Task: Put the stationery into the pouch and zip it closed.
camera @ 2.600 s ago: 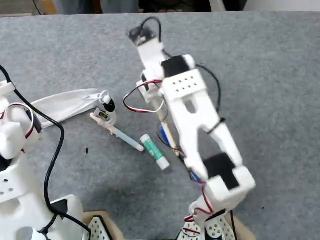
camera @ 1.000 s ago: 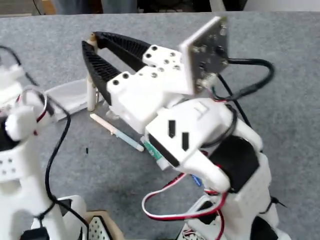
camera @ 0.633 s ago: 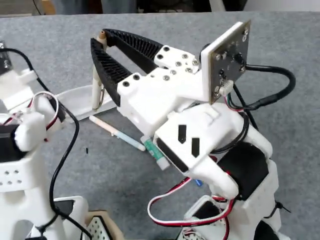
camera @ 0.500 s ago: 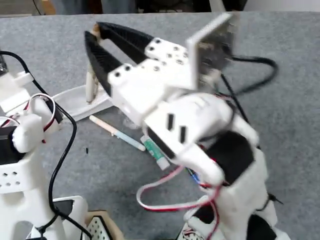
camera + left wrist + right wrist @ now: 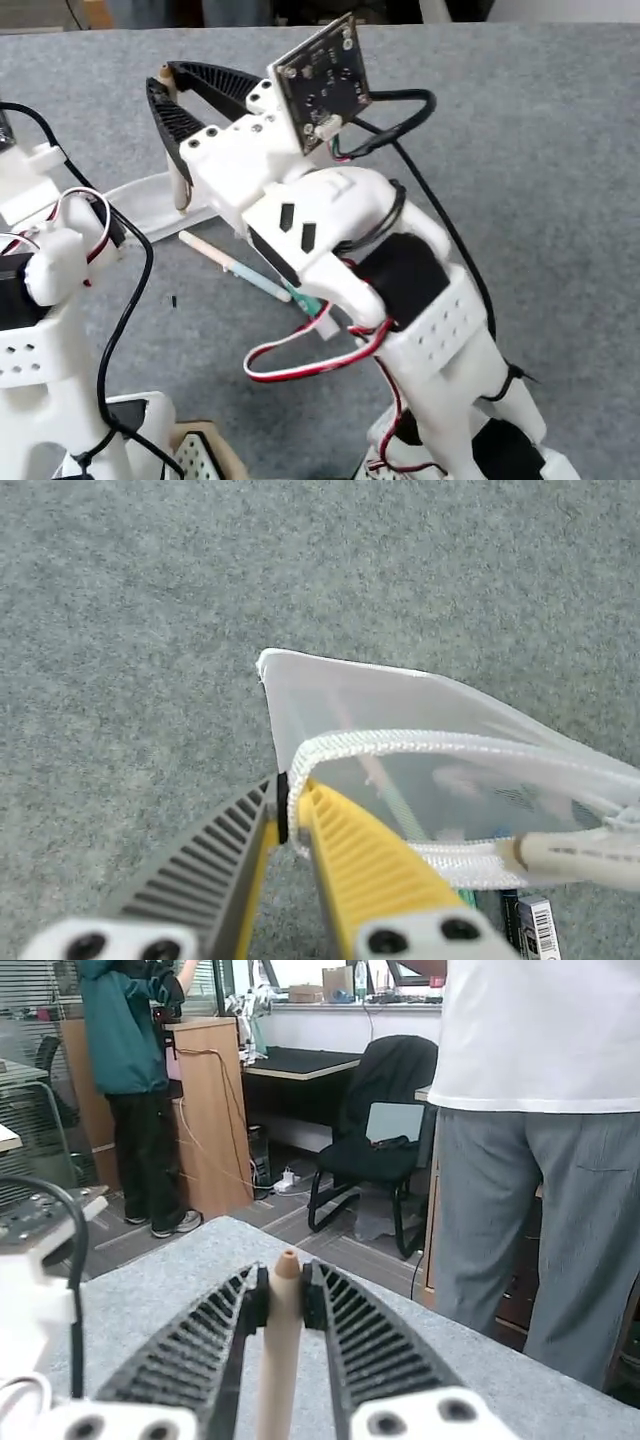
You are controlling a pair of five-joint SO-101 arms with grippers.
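Observation:
The translucent white pouch (image 5: pixel 140 195) lies at the table's left. My left gripper (image 5: pixel 288 790) is shut on the zipper edge of the pouch (image 5: pixel 420 780), and the mouth gapes. My right gripper (image 5: pixel 160 82) hangs above the pouch, shut on a beige pencil (image 5: pixel 178 150) that stands nearly upright. In the right wrist view the pencil (image 5: pixel 282 1340) is pinched between the black fingers (image 5: pixel 200 1360) of the right gripper (image 5: pixel 285 1278). The pencil's lower end (image 5: pixel 580 858) meets the pouch's zipper rim. A white and blue pen (image 5: pixel 228 262) and a green glue stick (image 5: pixel 305 297) lie on the felt beside the pouch.
The right arm's white body (image 5: pixel 400 300) covers the table's middle and hides part of the glue stick. The left arm (image 5: pixel 45 290) stands at the left edge. Grey felt stretches to the right. People stand in the room beyond the table.
The right arm has lifted the pencil off the table and carried it over the pouch, then shifted it a little left. The left arm has risen beside the pouch.

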